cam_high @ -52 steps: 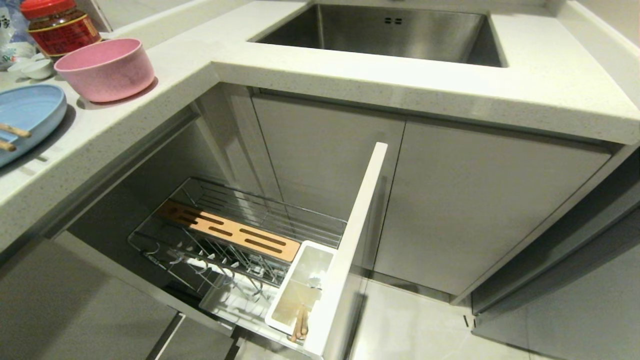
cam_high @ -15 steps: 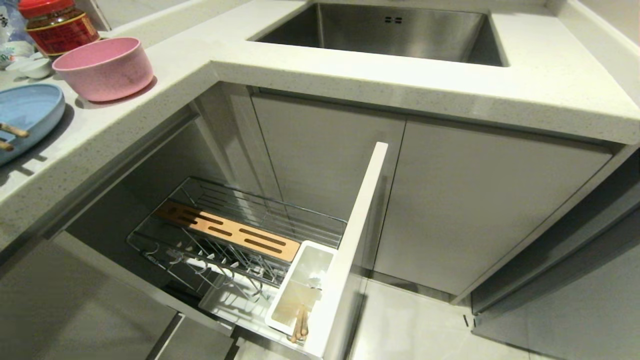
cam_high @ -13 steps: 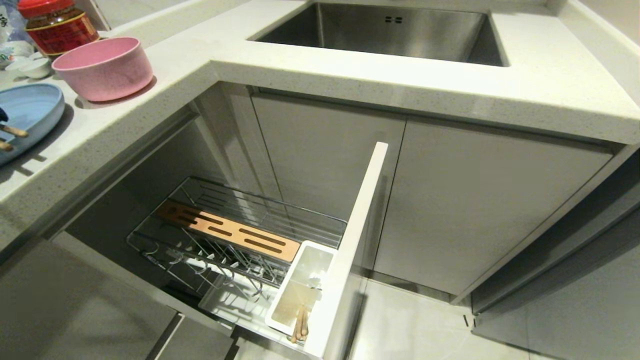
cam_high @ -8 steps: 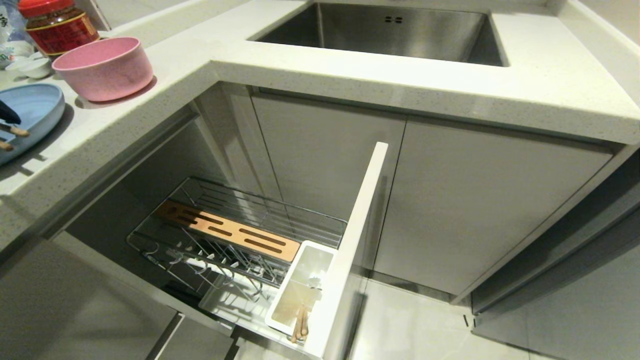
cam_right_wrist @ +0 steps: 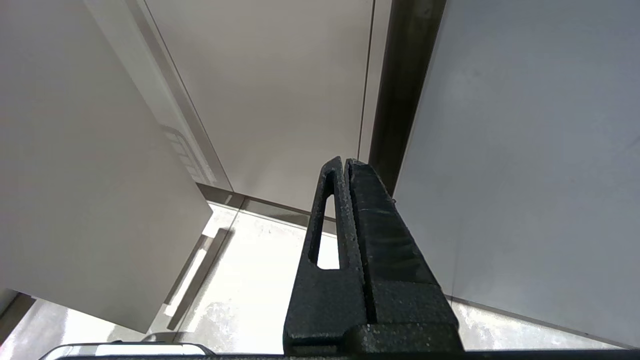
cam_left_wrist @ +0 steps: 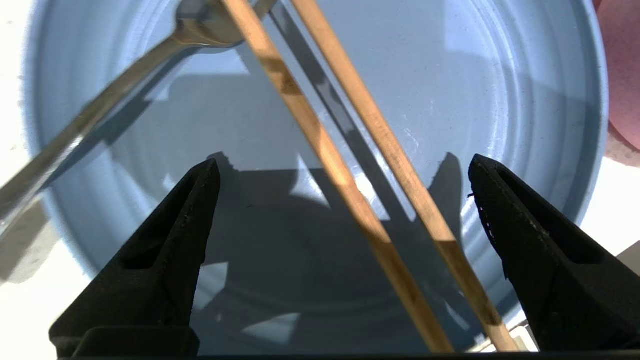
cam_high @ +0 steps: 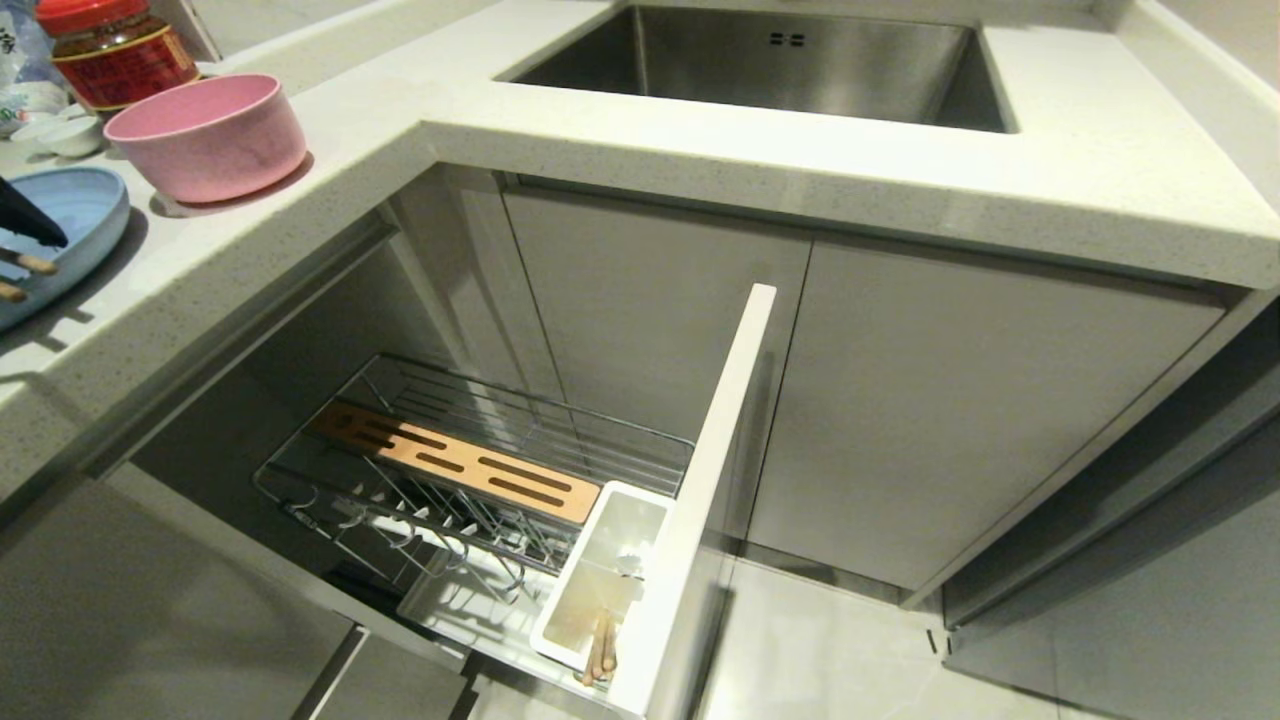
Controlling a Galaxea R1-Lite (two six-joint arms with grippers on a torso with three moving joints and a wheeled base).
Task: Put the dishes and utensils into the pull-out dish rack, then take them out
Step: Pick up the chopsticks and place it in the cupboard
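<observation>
A light-blue plate point(cam_high: 75, 205) lies on the counter at the far left, with the pink bowl point(cam_high: 205, 135) beside it. Two wooden chopsticks point(cam_left_wrist: 400, 155) and a silver fork point(cam_left_wrist: 100, 110) rest across the plate point(cam_left_wrist: 475, 75). My left gripper point(cam_left_wrist: 345, 162) hangs open just above the plate, its jaws straddling both chopsticks without touching them. Only one black finger point(cam_high: 30, 220) of it shows in the head view. The pull-out dish rack point(cam_high: 470, 420) stands drawn out below, and its white utensil bin point(cam_high: 560, 585) holds more chopsticks point(cam_high: 600, 650). My right gripper point(cam_right_wrist: 345, 162) is shut and parked low by the cabinet doors.
A red-lidded jar point(cam_high: 115, 50) and small white dishes point(cam_high: 70, 135) stand behind the bowl. The steel sink point(cam_high: 780, 65) is set in the counter at the back. The rack's white cabinet front point(cam_high: 700, 480) juts out over the tiled floor point(cam_high: 830, 650).
My left gripper's black finger has come into the head view from the left edge and now reaches over the plate above the chopsticks. Nothing else has moved.
</observation>
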